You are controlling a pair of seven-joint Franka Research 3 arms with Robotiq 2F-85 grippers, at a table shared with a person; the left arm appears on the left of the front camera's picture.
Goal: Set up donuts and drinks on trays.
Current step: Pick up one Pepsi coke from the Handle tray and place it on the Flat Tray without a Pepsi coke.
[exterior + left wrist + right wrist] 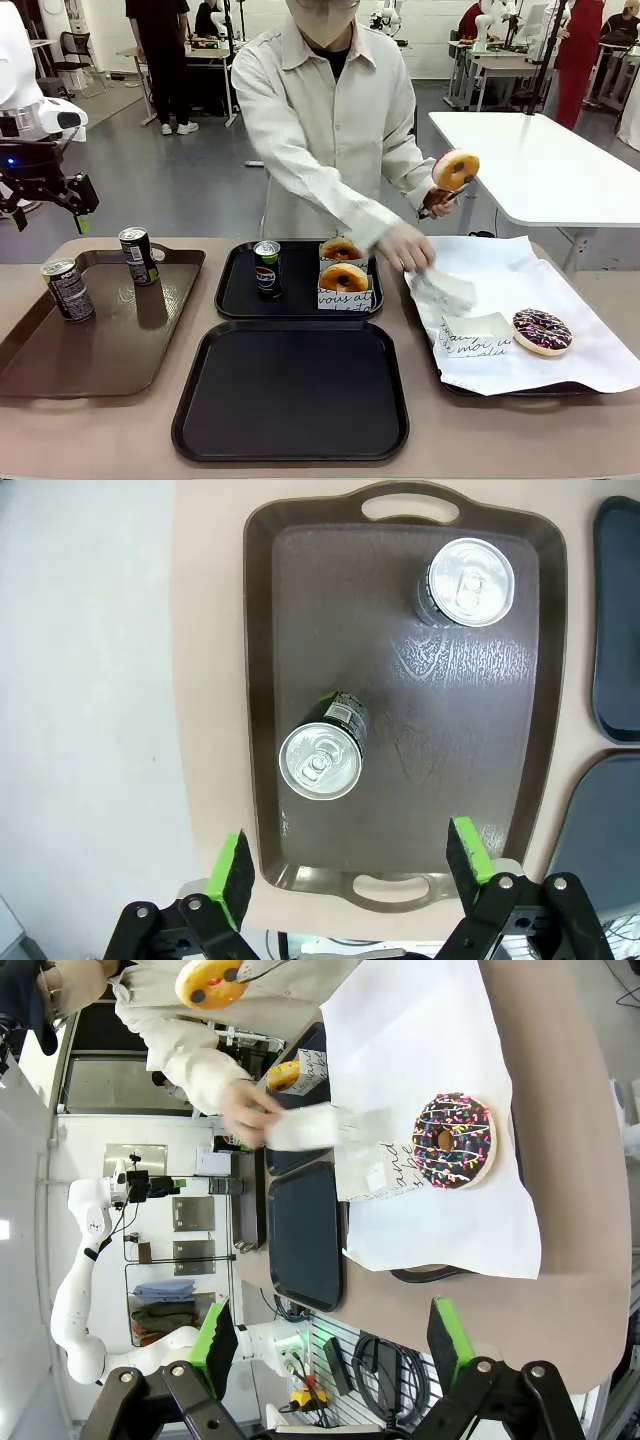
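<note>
Two black trays lie mid-table. The far tray [238,292] holds a Pepsi can [267,268] and two donuts [343,277] in white sleeves. Nothing lies on the near tray [290,392]. The person lifts a yellow-orange donut [455,168] in tongs, the other hand on a paper sleeve [447,291]. A chocolate sprinkled donut [541,331] [452,1140] rests on white paper. My left gripper [50,212] [350,872] hangs open high above two dark cans [320,761] [468,581]. My right gripper [330,1335] is open above the table's edge, well off the sprinkled donut.
The two dark cans [68,290] [137,255] stand on a long brown tray [100,345] at the left. A white-paper-lined tray [560,300] sits at the right. Another white table [540,160] stands behind the person.
</note>
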